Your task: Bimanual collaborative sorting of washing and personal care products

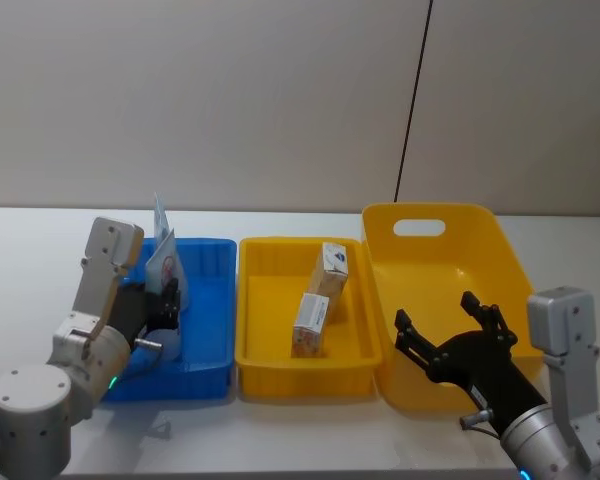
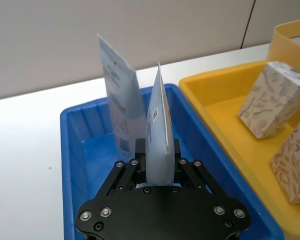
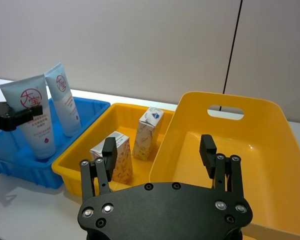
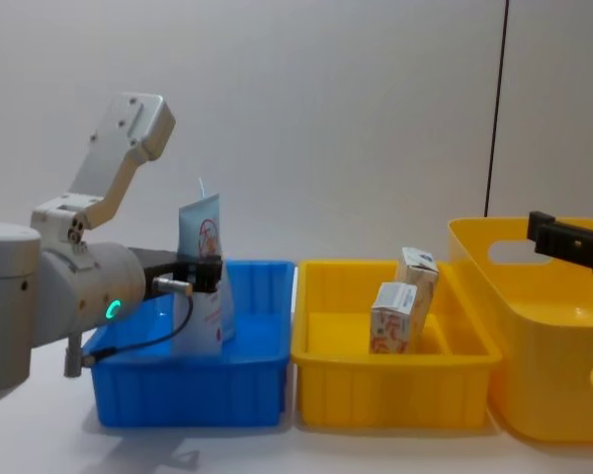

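At nine o'clock our left end effector (image 2: pixel 157 167) is gripping a squeeze tube (image 2: pixel 157 125), risking toppling the neighbouring tube (image 2: pixel 121 100) on release, while our right end effector (image 3: pixel 158 150) is hanging open.

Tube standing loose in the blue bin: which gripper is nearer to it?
Left. The left gripper is inside the blue bin right beside the loose tube, shut on a second tube. The right gripper hangs open over the large yellow bin, beyond the middle bin.

even, bright light; soft shadows; all views sharp
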You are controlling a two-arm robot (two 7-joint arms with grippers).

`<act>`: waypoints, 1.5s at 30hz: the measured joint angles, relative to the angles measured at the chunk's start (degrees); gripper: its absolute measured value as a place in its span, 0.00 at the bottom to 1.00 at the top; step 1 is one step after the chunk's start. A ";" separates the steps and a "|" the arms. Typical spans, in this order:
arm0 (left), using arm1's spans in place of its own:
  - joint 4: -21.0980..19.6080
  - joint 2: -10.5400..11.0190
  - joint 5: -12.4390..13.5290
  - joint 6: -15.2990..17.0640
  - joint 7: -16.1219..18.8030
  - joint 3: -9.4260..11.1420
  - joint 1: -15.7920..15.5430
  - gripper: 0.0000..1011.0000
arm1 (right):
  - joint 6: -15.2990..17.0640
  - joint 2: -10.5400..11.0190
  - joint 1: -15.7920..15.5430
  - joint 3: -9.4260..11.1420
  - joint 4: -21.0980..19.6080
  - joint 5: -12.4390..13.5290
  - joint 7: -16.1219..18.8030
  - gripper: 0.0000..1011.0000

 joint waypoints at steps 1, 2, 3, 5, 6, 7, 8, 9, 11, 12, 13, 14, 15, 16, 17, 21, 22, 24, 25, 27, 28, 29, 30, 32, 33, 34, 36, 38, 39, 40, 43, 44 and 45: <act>-0.20 0.30 0.00 -0.51 -0.69 0.07 -0.07 0.24 | 0.00 0.00 0.00 0.00 0.00 0.00 -0.01 0.99; -0.32 0.45 0.00 -0.77 -1.05 0.09 -0.11 0.24 | 0.00 0.00 0.00 0.00 0.00 0.00 0.00 0.99; -0.48 0.60 -0.01 -1.14 -1.56 0.10 -0.14 0.24 | 0.00 0.00 0.00 0.00 0.00 0.00 0.00 0.99; -1.03 1.10 -0.09 -1.92 -2.81 0.10 -0.22 0.24 | 0.00 0.00 0.00 0.00 0.00 0.00 0.00 0.99; -1.03 1.10 -0.09 -1.92 -2.81 0.10 -0.22 0.24 | 0.00 0.00 0.00 0.00 0.00 0.00 0.00 0.99; -1.79 1.72 -0.35 -2.76 -4.40 0.07 -0.32 0.24 | 0.00 0.00 0.00 0.00 0.00 0.00 0.00 0.99; -2.06 1.89 -0.46 -3.01 -4.87 0.04 -0.35 0.24 | 0.00 0.00 0.00 0.00 0.00 0.00 0.00 0.99; -2.61 2.24 -0.73 -3.48 -5.92 -0.03 -0.39 0.24 | 0.00 0.00 0.00 0.00 0.00 0.00 0.00 0.99; -3.29 2.68 -1.03 -3.87 -6.92 -0.16 -0.48 0.24 | 0.00 0.00 0.00 0.00 0.00 0.00 0.00 0.99; -3.90 3.06 -1.42 -4.27 -8.21 -0.27 -0.55 0.24 | 0.00 0.00 0.00 0.00 0.00 0.00 0.00 0.99; -4.19 3.23 -1.61 -4.43 -8.76 -0.33 -0.58 0.24 | 0.00 0.00 0.00 0.00 0.00 0.00 0.00 0.99; -4.49 3.40 -1.80 -4.57 -9.28 -0.38 -0.62 0.24 | -0.01 0.00 0.00 0.00 0.00 0.00 0.00 0.99; -5.18 3.76 -2.23 -4.85 -10.42 -0.51 -0.74 0.24 | 0.00 0.00 0.00 0.00 0.00 0.00 0.00 0.99; -5.45 3.92 -2.44 -4.97 -10.99 -0.55 -0.79 0.24 | 0.00 0.00 0.00 0.00 0.00 0.00 0.00 0.99; -5.72 4.07 -2.73 -5.10 -11.71 -0.57 -0.84 0.24 | 0.00 0.00 0.00 0.00 0.00 0.00 0.00 0.99; -7.05 4.74 -4.01 -5.44 -14.61 -0.67 -1.18 0.24 | 0.00 0.00 0.00 0.00 0.00 0.00 -0.01 0.99; -7.43 4.94 -4.56 -5.48 -15.74 -0.67 -1.32 0.24 | 0.00 0.00 0.00 0.00 0.00 0.00 0.00 0.99; -8.00 5.19 -5.38 -5.50 -17.32 -0.65 -1.56 0.24 | 0.00 0.00 0.00 0.00 0.00 0.00 0.00 0.99; -8.14 5.25 -5.78 -5.50 -18.02 -0.61 -1.63 0.24 | 0.00 0.00 0.00 0.00 0.00 0.00 0.00 0.99; -8.54 5.38 -6.80 -5.41 -19.79 -0.48 -1.89 0.24 | 0.00 0.00 0.00 0.00 0.00 0.00 0.00 0.99; -8.63 5.40 -7.02 -5.38 -20.17 -0.41 -1.97 0.24 | 0.00 0.00 0.00 0.00 0.00 0.00 0.00 0.99; -8.71 5.42 -7.31 -5.31 -20.66 -0.34 -2.06 0.24 | 0.00 0.00 0.00 0.00 0.00 0.00 0.00 0.99; -8.82 5.45 -8.01 -5.08 -21.89 -0.18 -2.24 0.24 | 0.00 0.00 0.00 0.00 0.00 0.00 0.00 0.99; -8.88 5.44 -8.61 -4.86 -22.91 0.03 -2.44 0.24 | 0.00 0.00 0.00 0.00 0.00 0.00 0.00 0.99; -8.89 5.41 -9.28 -4.57 -24.06 0.30 -2.69 0.24 | 0.00 0.00 0.00 0.00 0.00 0.00 0.00 0.99; -8.88 5.37 -9.56 -4.45 -24.56 0.48 -2.84 0.24 | 0.00 0.00 0.00 0.00 0.00 0.00 0.00 0.99; -8.76 5.24 -10.08 -4.21 -25.53 0.77 -3.10 0.24 | 0.00 0.00 0.00 0.00 0.00 0.00 0.00 0.99; -8.40 4.95 -10.89 -3.81 -27.05 1.25 -3.49 0.24 | 0.00 0.00 0.00 0.00 0.00 0.00 0.00 0.99; -8.27 4.84 -11.02 -3.75 -27.29 1.42 -3.57 0.24 | 0.00 0.00 0.00 0.00 0.00 0.00 0.00 0.99; -7.94 4.60 -11.44 -3.57 -28.15 1.82 -3.83 0.24 | 0.00 0.00 0.00 0.00 0.00 0.00 0.00 0.99; -7.41 4.25 -12.06 -3.36 -29.51 2.51 -4.26 0.24 | 0.00 0.00 0.00 0.00 0.00 0.00 0.00 0.99; -7.28 4.18 -12.20 -3.33 -29.79 2.67 -4.35 0.24 | 0.00 0.00 0.00 0.00 0.00 0.00 0.00 0.99; -7.15 4.10 -12.32 -3.29 -30.06 2.82 -4.45 0.24 | 0.00 0.00 0.00 0.00 0.00 0.00 0.00 0.99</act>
